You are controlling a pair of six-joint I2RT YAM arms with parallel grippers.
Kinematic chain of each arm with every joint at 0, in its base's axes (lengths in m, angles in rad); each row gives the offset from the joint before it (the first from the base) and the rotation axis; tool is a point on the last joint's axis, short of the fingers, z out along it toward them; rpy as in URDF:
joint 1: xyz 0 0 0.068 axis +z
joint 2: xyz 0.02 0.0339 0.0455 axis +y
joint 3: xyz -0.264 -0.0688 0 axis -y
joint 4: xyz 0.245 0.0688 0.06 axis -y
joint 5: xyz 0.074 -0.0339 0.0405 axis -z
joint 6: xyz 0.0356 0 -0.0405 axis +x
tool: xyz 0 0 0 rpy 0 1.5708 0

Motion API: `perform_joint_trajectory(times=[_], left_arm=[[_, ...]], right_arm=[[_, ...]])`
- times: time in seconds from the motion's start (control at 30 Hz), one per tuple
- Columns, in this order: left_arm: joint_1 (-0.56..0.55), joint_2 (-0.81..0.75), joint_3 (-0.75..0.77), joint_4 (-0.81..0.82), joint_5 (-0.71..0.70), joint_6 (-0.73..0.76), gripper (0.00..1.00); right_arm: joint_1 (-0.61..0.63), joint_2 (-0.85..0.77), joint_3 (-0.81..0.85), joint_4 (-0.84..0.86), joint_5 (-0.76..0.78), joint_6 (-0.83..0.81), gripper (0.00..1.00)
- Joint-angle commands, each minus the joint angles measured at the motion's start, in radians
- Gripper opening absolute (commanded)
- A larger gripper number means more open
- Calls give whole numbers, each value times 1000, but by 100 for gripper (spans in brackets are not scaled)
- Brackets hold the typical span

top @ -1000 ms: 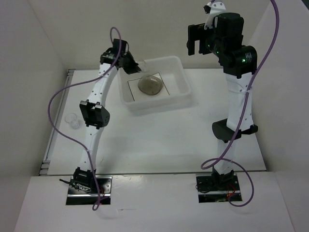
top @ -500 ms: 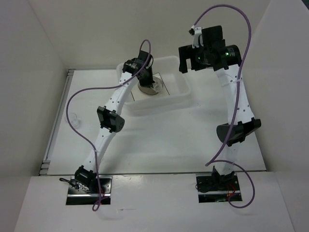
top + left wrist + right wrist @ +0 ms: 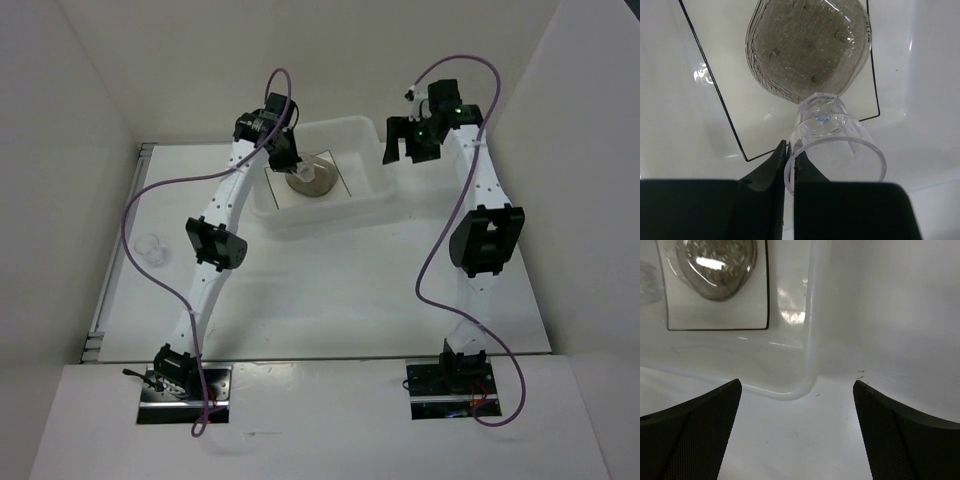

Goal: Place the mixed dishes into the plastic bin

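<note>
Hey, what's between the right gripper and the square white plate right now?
Only the plastic bin, its wall and rolled rim: the right wrist view shows the open right gripper outside it and the square plate lying inside.

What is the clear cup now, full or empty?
Empty: the clear cup shows only its bare base through the open mouth; left fingers pinch its rim.

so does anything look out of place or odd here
One small clear round dish sits alone far left on the white table, outside the translucent white plastic bin. Nothing looks spilled or broken.
</note>
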Motion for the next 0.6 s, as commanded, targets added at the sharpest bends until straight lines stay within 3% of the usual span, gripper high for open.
perform_joint_trajectory(times=[0.0,0.23,0.37,0.43,0.57], left_arm=[[-3,-87,-16,1,23,20,0],[-13,-162,-123,1,3,29,0],[-13,-162,-137,1,3,29,0],[-13,-162,-137,1,3,29,0],[-22,-153,-137,1,3,29,0]], right_arm=[[17,27,-131,95,-19,-13,96],[26,-27,-354,275,-8,-13,90],[26,-78,-460,330,-39,-13,72],[26,-113,-524,341,-68,-22,58],[26,-172,-653,341,-110,-32,52]])
